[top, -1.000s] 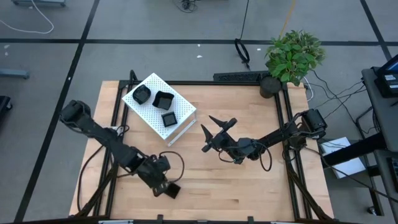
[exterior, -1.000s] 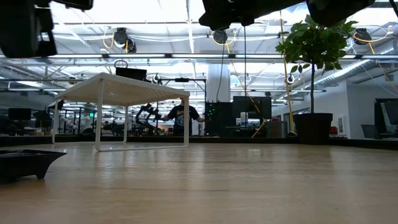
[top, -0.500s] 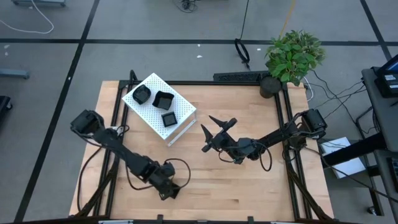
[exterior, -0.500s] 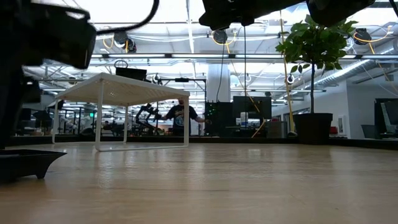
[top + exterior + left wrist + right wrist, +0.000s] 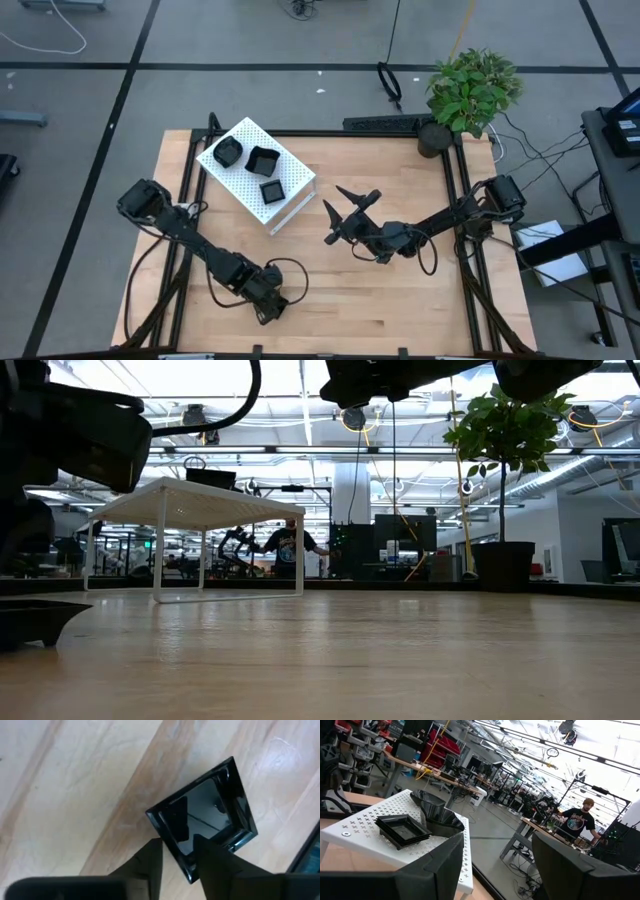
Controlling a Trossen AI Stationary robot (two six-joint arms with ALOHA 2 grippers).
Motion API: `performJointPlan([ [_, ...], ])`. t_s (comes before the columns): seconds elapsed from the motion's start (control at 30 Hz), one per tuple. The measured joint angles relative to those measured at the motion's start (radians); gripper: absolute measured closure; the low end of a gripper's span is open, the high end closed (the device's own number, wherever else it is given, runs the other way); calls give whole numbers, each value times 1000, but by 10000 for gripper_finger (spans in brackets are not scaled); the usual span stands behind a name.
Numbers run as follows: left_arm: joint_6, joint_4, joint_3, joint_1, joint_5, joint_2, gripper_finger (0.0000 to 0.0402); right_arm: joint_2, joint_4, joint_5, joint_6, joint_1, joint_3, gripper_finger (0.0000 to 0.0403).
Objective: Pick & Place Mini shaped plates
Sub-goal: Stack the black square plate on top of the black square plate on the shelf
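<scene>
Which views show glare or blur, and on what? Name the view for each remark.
Left wrist view: the square black plate carries glossy reflections, and the left end effector in the foreground is blurred. Low view: bright ceiling lights wash out the top, and the near plate at the picture's left edge is soft. High view: evenly lit.

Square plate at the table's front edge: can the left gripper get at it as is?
Probably yes. The left gripper is right over the square plate, fingers straddling one rim, nothing else nearby on the table.
</scene>
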Motion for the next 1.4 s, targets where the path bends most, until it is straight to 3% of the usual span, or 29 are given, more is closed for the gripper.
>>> performJointPlan([
  [0.33, 50, 5, 0, 10, 16, -5, 389, 0, 0, 0, 0, 0, 0, 181],
  [0.6, 142, -4, 4, 26, 21, -37, 397, 0, 0, 0, -1, 0, 0, 181],
  [0.73, 170, -92, 10, 27, -2, -139, 398, 0, 0, 0, -1, 0, 0, 181],
  [1.0, 234, -280, 72, 35, -255, -479, 399, 0, 1, -2, 0, 0, 0, 181],
  [1.07, 285, -295, 94, 59, -309, -558, 399, 0, 1, -3, 0, -1, 0, 181],
  [1.2, 405, -497, 167, 159, -331, -669, 400, 0, 1, -2, 0, -1, 0, 181],
  [1.3, 450, -634, 234, 276, -369, -709, 400, 0, 1, -3, 0, -1, 0, 181],
  [1.4, 586, -658, 284, 409, -350, -714, 400, 0, 1, -3, 0, -3, 0, 181],
])
